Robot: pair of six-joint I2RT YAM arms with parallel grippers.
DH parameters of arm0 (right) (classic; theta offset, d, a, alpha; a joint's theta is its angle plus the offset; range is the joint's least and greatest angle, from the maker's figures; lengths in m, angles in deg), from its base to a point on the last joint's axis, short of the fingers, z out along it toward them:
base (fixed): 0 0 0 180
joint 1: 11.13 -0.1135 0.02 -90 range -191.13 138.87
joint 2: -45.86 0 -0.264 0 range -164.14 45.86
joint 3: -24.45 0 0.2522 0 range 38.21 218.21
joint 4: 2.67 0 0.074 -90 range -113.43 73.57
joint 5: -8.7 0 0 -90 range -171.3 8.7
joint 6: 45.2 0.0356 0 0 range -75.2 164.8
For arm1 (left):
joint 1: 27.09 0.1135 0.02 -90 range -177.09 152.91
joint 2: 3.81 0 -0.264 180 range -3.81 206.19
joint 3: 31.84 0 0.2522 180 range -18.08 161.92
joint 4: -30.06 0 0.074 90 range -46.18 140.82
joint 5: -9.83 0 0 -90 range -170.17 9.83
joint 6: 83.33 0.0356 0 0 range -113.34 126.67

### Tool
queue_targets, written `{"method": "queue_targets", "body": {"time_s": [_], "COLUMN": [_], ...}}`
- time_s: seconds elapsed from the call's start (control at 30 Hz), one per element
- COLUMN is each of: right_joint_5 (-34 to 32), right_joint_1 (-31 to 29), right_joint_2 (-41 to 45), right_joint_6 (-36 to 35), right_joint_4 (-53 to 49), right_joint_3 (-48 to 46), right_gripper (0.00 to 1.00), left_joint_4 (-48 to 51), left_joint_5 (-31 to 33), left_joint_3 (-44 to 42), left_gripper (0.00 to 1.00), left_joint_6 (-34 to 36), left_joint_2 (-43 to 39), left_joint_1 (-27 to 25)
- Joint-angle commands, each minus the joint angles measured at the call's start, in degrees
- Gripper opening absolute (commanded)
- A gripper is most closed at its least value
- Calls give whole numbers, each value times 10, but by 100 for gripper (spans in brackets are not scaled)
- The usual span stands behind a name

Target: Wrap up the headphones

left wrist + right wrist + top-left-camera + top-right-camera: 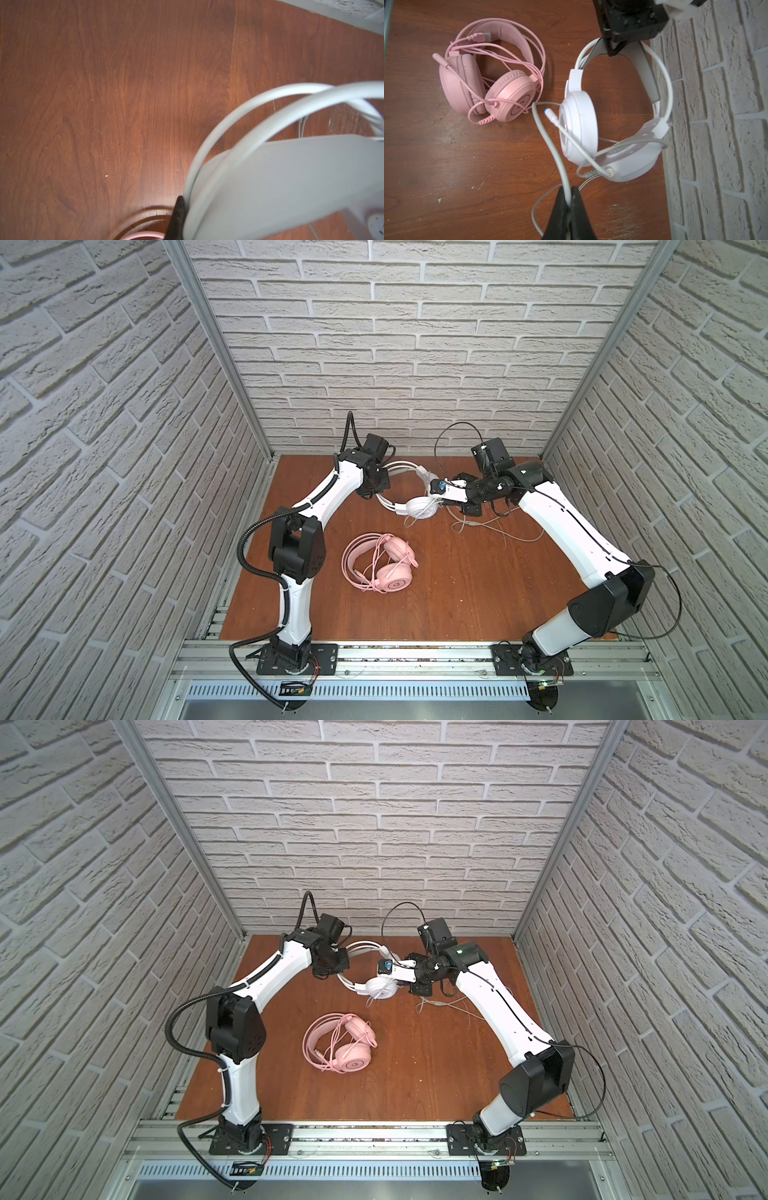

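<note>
The white headphones (420, 507) (380, 988) sit at the back of the wooden table, partly raised. My left gripper (375, 488) (187, 207) is shut on their grey band (291, 176); the right wrist view also shows this gripper (614, 48) pinching the band from above. My right gripper (569, 193) (435, 488) is shut on their thin grey-white cord (550, 143), which loops from the cup past the microphone tip. The rest of the cord (490, 526) trails loose on the table under the right arm. The pink headphones (380, 562) (508, 93) lie mid-table with their cord wound round them.
The brick back wall (716, 124) stands right behind the white headphones. Brick side walls (124, 448) and metal posts enclose the table (457, 593). An aluminium rail (415, 655) with both arm bases runs along the front edge.
</note>
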Motion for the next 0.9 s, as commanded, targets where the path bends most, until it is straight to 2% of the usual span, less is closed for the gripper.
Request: {"method": "queue_targets", "body": {"time_s": [0.0,0.27,0.67,0.87], "right_joint_5": [-6,-11,-106,-127], "right_joint_1": [-5,-5,4,16], "right_joint_2": [23,-3,-75,-107], "right_joint_6": [12,70,96,145], "right_joint_4": [10,59,59,78], "right_joint_3": [-22,28,122,157], "right_gripper": [6,6,5,6], "left_joint_4": [-21,-15,-1,0], "left_joint_5": [-21,-9,12,15], "left_joint_3": [27,9,6,6], "left_gripper": [0,0,0,0], "left_joint_6": [-13,-3,13,29], "left_joint_2": [-4,-1,-6,-7], "left_joint_1": [4,-3,-13,-23]}}
